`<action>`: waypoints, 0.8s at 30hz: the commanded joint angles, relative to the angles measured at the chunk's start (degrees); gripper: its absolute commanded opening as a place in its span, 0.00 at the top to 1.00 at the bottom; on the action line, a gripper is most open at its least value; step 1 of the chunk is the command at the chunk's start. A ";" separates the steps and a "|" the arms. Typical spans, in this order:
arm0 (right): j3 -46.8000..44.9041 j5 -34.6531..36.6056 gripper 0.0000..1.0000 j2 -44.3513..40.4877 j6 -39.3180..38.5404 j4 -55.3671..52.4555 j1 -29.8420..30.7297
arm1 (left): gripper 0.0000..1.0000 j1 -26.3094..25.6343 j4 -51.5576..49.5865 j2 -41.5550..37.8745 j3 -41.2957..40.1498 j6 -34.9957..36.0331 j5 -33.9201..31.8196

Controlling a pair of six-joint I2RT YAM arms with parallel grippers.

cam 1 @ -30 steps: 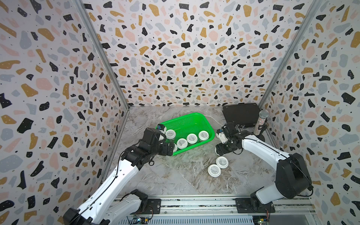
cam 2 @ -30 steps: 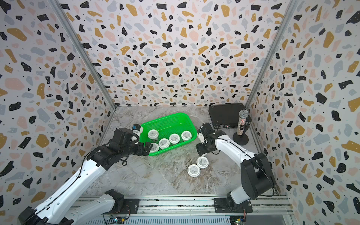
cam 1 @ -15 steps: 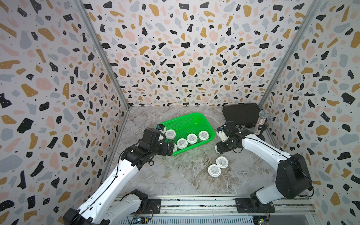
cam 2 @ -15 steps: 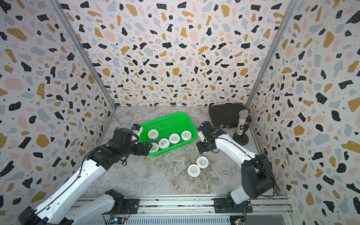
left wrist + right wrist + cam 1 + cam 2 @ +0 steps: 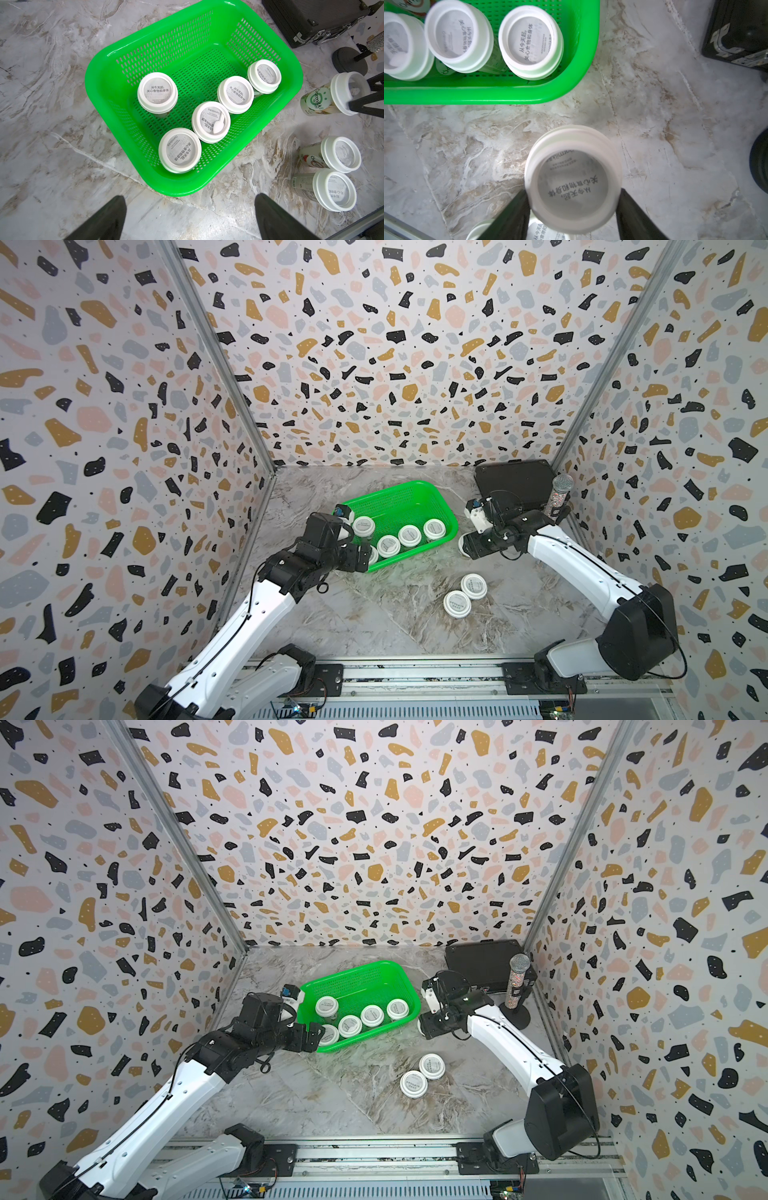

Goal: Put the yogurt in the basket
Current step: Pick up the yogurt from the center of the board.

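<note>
Fingers (image 5: 635, 220) on right arm have closed around one yogurt cup (image 5: 572, 178).

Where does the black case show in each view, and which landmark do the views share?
Top views: in both, the black case lies in the far right corner of the table, behind the microphone.
Left wrist: beyond the green basket, partly cut off.
Right wrist: across bare table from the basket's corner, mostly cut off.
Shared landmark: the green basket, in all four.
</note>
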 commanded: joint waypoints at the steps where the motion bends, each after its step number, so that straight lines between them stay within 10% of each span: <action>1: 2.95 -2.63 0.35 -2.00 -0.62 -2.74 0.24 | 0.00 0.40 0.69 -0.77 -0.40 0.49 0.32; 24: 27.71 -24.99 0.35 9.75 -1.53 -5.19 0.23 | 0.00 1.00 0.95 -1.47 -0.51 0.15 0.16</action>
